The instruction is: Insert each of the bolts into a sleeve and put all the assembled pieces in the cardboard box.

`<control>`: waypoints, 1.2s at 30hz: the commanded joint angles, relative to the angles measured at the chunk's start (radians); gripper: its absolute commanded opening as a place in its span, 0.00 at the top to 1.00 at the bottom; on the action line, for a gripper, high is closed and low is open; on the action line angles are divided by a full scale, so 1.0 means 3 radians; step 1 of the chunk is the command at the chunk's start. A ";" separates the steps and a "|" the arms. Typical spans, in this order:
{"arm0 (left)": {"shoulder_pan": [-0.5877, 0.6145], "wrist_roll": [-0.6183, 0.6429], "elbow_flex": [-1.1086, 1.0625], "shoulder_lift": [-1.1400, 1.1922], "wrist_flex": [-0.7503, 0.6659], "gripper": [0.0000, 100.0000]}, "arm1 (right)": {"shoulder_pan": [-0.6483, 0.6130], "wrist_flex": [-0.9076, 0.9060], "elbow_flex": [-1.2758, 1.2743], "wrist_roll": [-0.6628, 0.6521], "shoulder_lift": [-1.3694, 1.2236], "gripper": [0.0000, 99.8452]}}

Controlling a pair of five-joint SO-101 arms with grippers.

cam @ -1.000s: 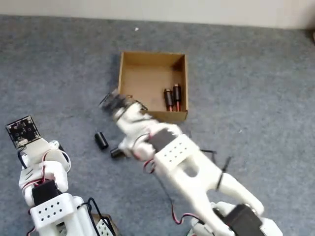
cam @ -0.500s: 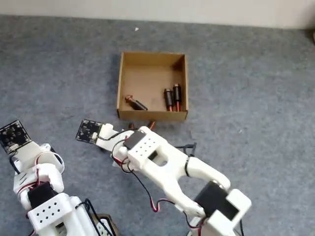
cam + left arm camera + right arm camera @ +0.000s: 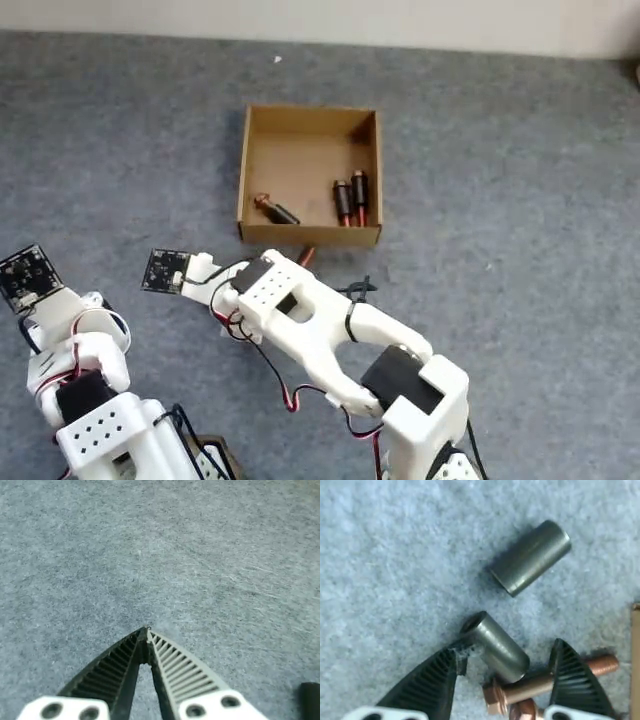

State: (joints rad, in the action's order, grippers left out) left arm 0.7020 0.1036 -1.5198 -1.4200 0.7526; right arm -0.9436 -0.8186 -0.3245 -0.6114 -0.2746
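Right now, left end effector (image 3: 146,636) is hanging over bare grey bench (image 3: 150,540) w/ fingers pressed together, gripping nothing. Moving across, right end effector (image 3: 506,652) is sitting low w/ jaws spread apart, straddling the near sleeve (image 3: 497,642), which is lying on its side. A 2nd sleeve (image 3: 530,557) is lying just beyond, apart from it. A copper bolt (image 3: 530,687) is touching the near sleeve's end, and another bolt (image 3: 522,711) is peeking out beside it. Further right, the cardboard box (image 3: 243,170) is holding three assembled pcs (image 3: 350,200). Step in hand is prob. grabbing the near sleeve. Doing it well is meaning centring the jaws on the sleeve's mid-length, squeezing across the round body, & keeping the tips clear of the bolt so it isn't getting dragged along. The bore should be ending up exposed for insertion.
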 commanded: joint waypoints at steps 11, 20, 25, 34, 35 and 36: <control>0.0033 -0.0031 0.0151 -0.0038 -0.0061 0.99 | -0.0084 -0.0003 0.0156 -0.0128 0.0003 1.00; 0.0033 -0.0031 0.0146 -0.0038 -0.0072 0.99 | -0.0028 -0.0054 0.0059 -0.0128 0.0575 0.99; 0.0033 -0.0031 0.0141 -0.0038 -0.0077 0.99 | 0.0156 -0.0084 -0.0514 0.0113 0.1506 0.99; 0.0033 -0.0031 0.0141 -0.0038 -0.0077 0.99 | 0.0887 -0.0084 -0.1803 0.0378 0.2780 0.99; 0.0033 -0.0031 0.0141 -0.0038 -0.0077 0.99 | 0.0995 -0.0084 -0.1915 0.0409 0.2867 0.99; 0.0033 -0.0031 0.0141 -0.0038 -0.0077 0.99 | 0.1102 -0.0084 -0.2023 0.0435 0.2943 0.99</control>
State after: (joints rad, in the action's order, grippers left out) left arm 0.7020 0.1036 -1.5198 -1.4200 0.7526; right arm -0.7058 -0.8370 -0.8738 -0.5102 0.5033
